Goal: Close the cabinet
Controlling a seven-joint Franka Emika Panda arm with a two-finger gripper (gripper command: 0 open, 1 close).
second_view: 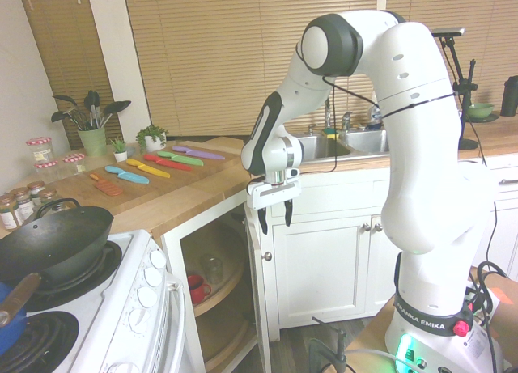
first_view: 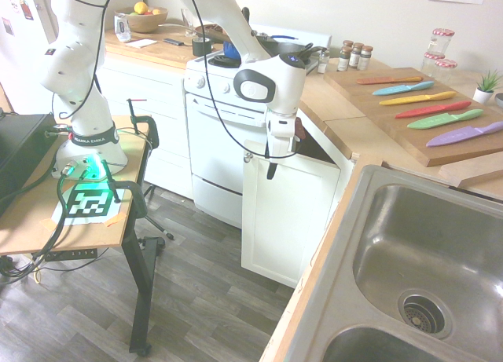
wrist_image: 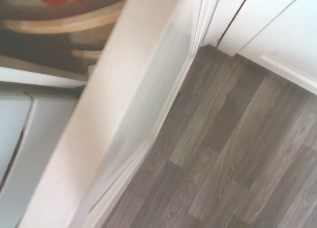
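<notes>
Now fingers (second_view: 275, 214) wide open, empty, above cabinet (second_view: 256, 300) door's top edge.

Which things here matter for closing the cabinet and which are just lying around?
For the job:
- cabinet door, standing open
- knob on the door
- gripper, open, pointing down above the door's top edge

Just lying about:
- coloured knives on the board
- spice jars
- wok on the stove
- fruit bowl
- sink
- red cup inside the cabinet
</notes>
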